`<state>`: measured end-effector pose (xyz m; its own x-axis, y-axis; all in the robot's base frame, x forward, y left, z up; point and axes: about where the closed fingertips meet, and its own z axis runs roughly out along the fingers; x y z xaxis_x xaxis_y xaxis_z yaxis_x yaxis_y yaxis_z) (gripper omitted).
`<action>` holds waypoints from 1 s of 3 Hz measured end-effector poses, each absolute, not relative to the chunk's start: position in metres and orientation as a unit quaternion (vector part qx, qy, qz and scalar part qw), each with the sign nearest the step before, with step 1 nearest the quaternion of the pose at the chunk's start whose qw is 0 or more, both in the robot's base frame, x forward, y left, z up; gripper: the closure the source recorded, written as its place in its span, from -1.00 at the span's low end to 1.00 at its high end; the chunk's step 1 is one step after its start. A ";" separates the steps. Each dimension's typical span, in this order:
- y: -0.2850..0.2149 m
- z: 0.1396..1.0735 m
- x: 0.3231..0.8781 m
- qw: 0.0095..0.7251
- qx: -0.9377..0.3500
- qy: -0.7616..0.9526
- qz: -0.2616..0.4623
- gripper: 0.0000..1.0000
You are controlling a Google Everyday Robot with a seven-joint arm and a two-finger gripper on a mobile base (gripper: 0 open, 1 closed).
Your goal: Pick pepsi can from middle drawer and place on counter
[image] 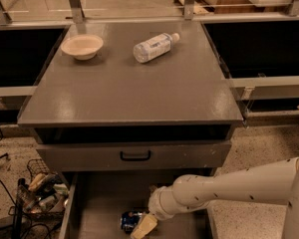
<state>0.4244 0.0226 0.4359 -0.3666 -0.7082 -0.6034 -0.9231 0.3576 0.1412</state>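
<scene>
Grey desk (129, 93), glossy top, fills the middle of the view. White arm (229, 190) enters from the right, reaching left and down. Middle drawer (97, 203) pulled open at the near edge, below a shut drawer front (79, 157) with a black handle. Clear bottle (154, 47) on its side, far centre of the desk; pale bowl (82, 46) far left. Pepsi can (128, 220) on the drawer floor, near side. Pincer (143, 226) just right of the can, against it; how far open, or any hold, cannot tell.
</scene>
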 end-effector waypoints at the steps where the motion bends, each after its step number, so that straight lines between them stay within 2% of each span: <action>1: 0.023 0.435 0.425 0.226 -0.515 0.792 0.238 -1.00; 3: 0.030 0.406 0.421 0.211 -0.509 0.795 0.255 -1.00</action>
<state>0.4212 0.0300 0.4059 -0.3940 -0.7009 -0.5946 -0.9160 0.3523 0.1917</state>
